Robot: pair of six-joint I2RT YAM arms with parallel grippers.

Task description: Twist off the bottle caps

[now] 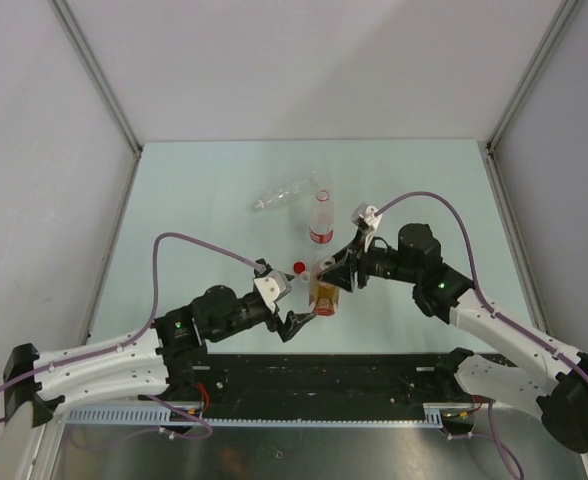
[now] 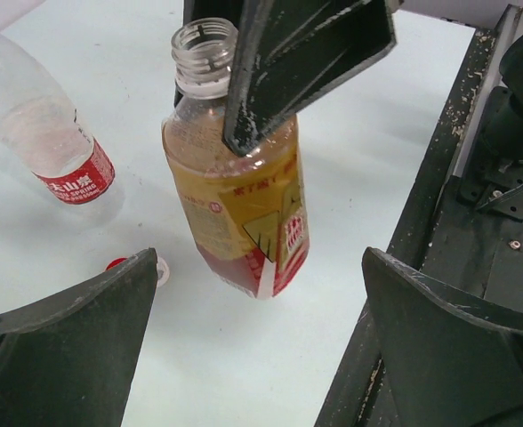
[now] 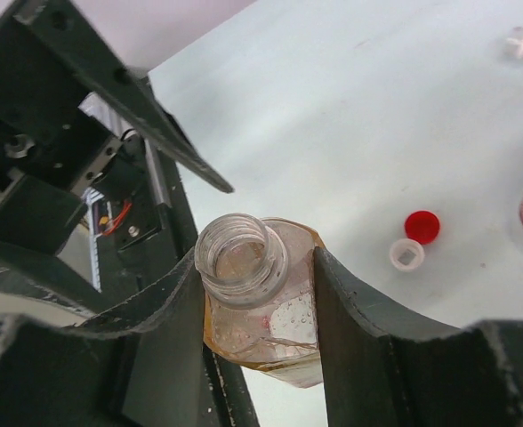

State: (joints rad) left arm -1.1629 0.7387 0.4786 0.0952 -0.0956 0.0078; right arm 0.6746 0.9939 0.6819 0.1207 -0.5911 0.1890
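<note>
my right gripper (image 3: 257,276) is clamped on the amber bottle (image 3: 266,342) at its shoulder; thin, slick plastic, so i'd squeeze lightly. left gripper (image 2: 260,285) spread wide.

Just the background stuff, tbh not much. The table (image 1: 224,180) top is pale mint, matte, looks pretty clean afaict. Enclosure around it is plain grey-white panels: back wall (image 1: 304,60), left wall (image 1: 34,150), right wall (image 1: 564,200). There are two silver alu posts running up from the back corners, left post (image 1: 96,75) & right post (image 1: 532,75). A black rail (image 1: 324,375) lies across the table's near edge. The left wrist view gets it close up (image 2: 435,187) w/ pale specks scattered on it, can't tell what they are. Just in front of the rail there's a white slotted cable duct (image 1: 304,423), then a shiny bare metal sheet (image 1: 324,455) at the very bottom of the top view.
</note>
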